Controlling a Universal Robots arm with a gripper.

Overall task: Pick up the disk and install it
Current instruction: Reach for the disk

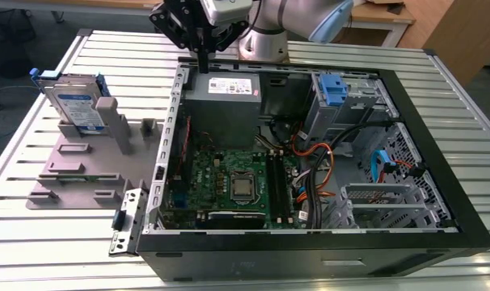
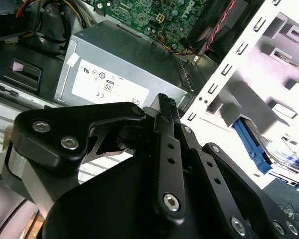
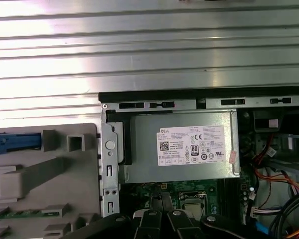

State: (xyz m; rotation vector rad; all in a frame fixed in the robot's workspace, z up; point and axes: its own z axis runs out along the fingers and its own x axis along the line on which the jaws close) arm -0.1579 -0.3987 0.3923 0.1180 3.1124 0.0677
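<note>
1. The gripper (image 1: 203,68) hangs over the computer case (image 1: 310,257), just above the power supply (image 1: 225,91) in one corner. Its fingers look closed on nothing.
2. The disk (image 1: 73,103) stands on edge in the grey holder (image 1: 83,160) on the worktop (image 1: 43,242), outside the case on the exterior view's left.
3. Its blue-railed top edge runs toward the case wall. We think its long axis is upright, though that is hard to judge.
4. Closed fingers could knock the disk over, a low path could clip the case wall, and an off-centre grip could jam the disk in its slot.

One disk (image 1: 72,104), one open computer case (image 1: 310,259), one power supply (image 1: 228,88), one grey holder (image 1: 77,159)
</note>
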